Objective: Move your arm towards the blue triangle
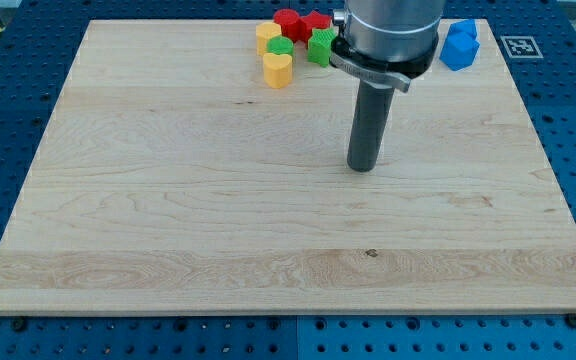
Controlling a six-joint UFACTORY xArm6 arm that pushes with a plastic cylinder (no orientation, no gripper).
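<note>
A pale wooden bench [168,200] lies over a blue perforated base, its near half bare. The arm carries no pincer, so nothing here can open, close or grip; it ends in a straight dark rod whose tip [364,168] rests on the wood near the middle of the board, slightly toward the view's right.

Beyond the tip and to its upper left, near the far edge, a cluster of small blocks sits well apart from the rod: a yellow heart-shaped block [278,69] nearest, a green block [280,46] and a second yellow block [268,33] behind it, another green block [320,46] beside the arm's housing, and two red blocks [289,21], one partly hidden by a green block.

To the tip's upper right, at the far right corner, stand the blue pieces [459,46]. Their outlines merge, so which one is the blue triangle cannot be told for certain; the task's target is judged to be in this group, well apart from the tip.

The block looks small, rigid and light, likely to slide easily on the smooth wood. With no means of taking hold, contact would best be a flat push against a broad side; an off-centre touch could spin it or send it off the nearby edge.
</note>
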